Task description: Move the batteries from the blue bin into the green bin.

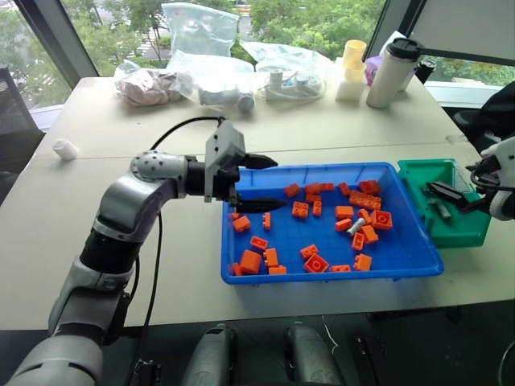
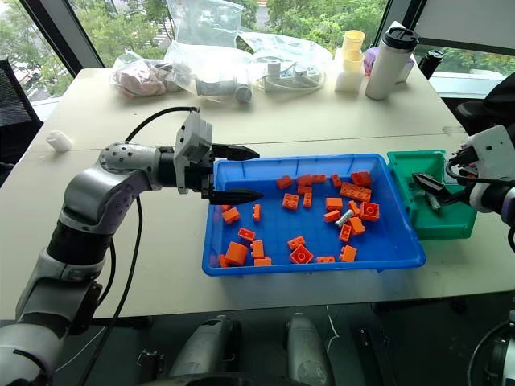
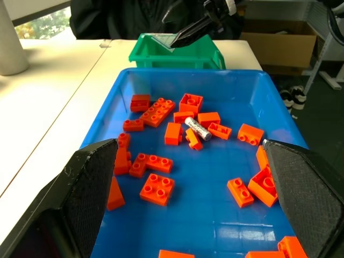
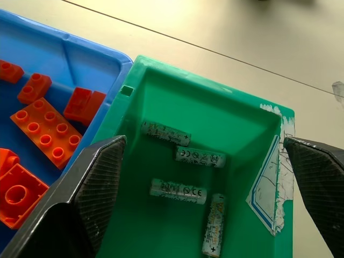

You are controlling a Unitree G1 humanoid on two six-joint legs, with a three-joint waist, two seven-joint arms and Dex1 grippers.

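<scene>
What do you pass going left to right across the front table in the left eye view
Small white cap → left gripper → blue bin with orange bricks and one battery → green bin → right gripper.

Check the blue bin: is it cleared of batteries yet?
No, one battery lies among the orange bricks in the blue bin.
</scene>
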